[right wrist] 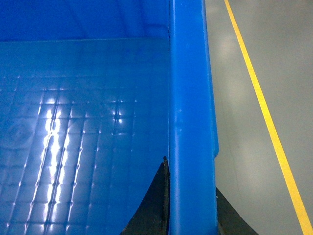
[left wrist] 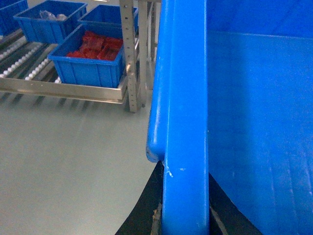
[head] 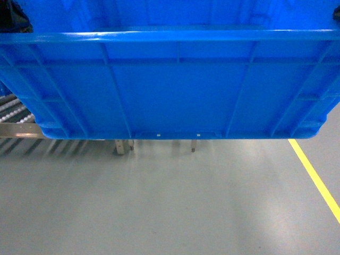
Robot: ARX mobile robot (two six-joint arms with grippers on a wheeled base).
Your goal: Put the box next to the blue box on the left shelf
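One big blue box (head: 175, 90) fills the head view, carried clear of the grey floor (head: 159, 202), its ribbed long wall facing the camera and its long axis running left to right across the view, open top up, rim level. Two tools on it, one per short end. The left tool (left wrist: 185, 218) straddles the left rim, one dark finger (left wrist: 142, 210) outside the wall and one inside, clamped onto the box. The right tool (right wrist: 190, 210) does the same on the right rim, dark fingers (right wrist: 151, 205) either side of the wall, gripping the box. Inside, the box floor shows a gridded pattern.

Off to the left, the left shelf (left wrist: 63, 90), steel with rows of white rollers and a front rail, sits near but apart from the carried box. In the left wrist view, three smaller blue bins are fully readable on it: one nearest with red contents (left wrist: 90, 61), one behind it (left wrist: 105, 14), one to its left holding pale items (left wrist: 49, 22); a fourth blue corner shows at the far left edge. One yellow line (head: 316, 178) runs along the floor on the right.
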